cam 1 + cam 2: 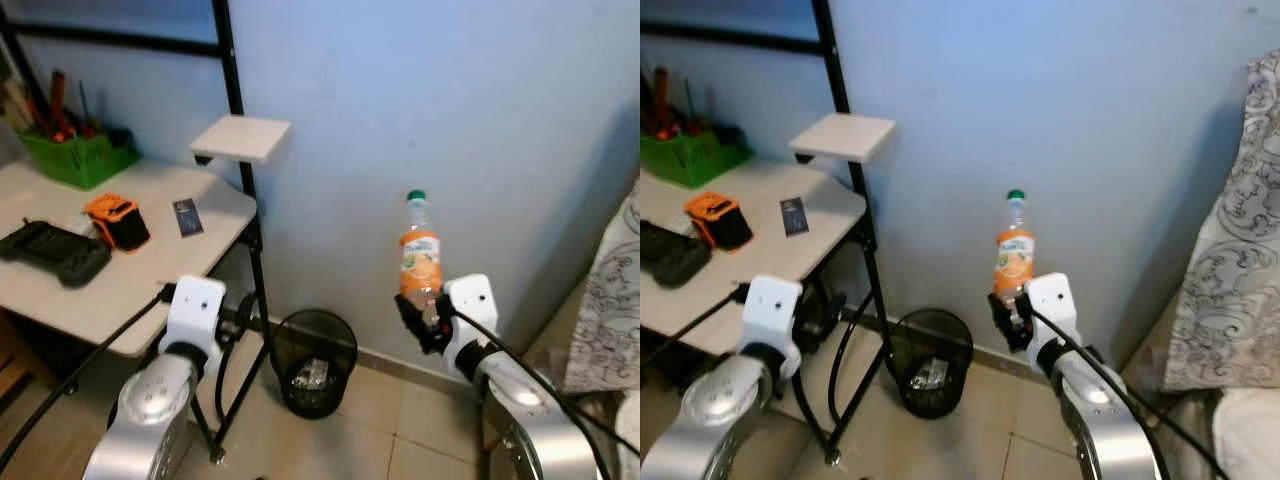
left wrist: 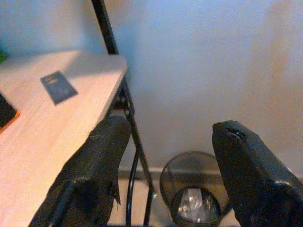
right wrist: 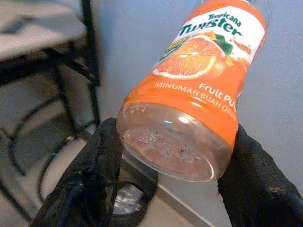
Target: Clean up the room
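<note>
My right gripper (image 1: 420, 308) is shut on the base of a clear plastic bottle (image 1: 419, 246) with an orange label and a green cap, held upright in front of the blue wall. In the right wrist view the bottle (image 3: 196, 90) sits between both black fingers (image 3: 97, 175). A black mesh wastebasket (image 1: 315, 362) with some crumpled trash inside stands on the tiled floor, below and to the left of the bottle. My left gripper (image 2: 170, 161) is open with nothing between its fingers, raised beside the table's edge, and the wastebasket (image 2: 194, 198) lies beyond it.
A light wooden table (image 1: 140, 270) on a black metal frame stands at the left, carrying a green basket (image 1: 75, 155), an orange device (image 1: 118, 221), a black controller (image 1: 55, 252) and a small card (image 1: 187, 216). A patterned cloth (image 1: 610, 300) hangs at the right.
</note>
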